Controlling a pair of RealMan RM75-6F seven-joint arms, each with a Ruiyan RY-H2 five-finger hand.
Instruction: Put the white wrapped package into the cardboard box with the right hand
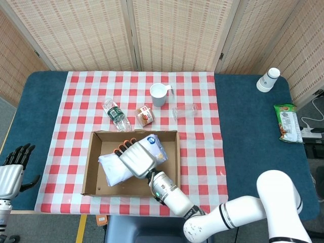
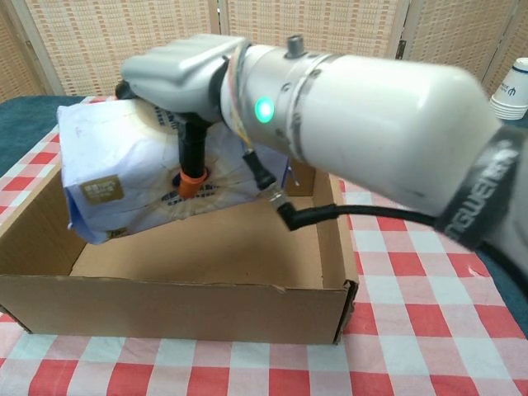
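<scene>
Right hand [image 1: 135, 159] clasping white wrapped package [image 2: 132, 177] over cardboard box [image 1: 90, 169]; risk: tilted release could catch the box's left wall.
</scene>
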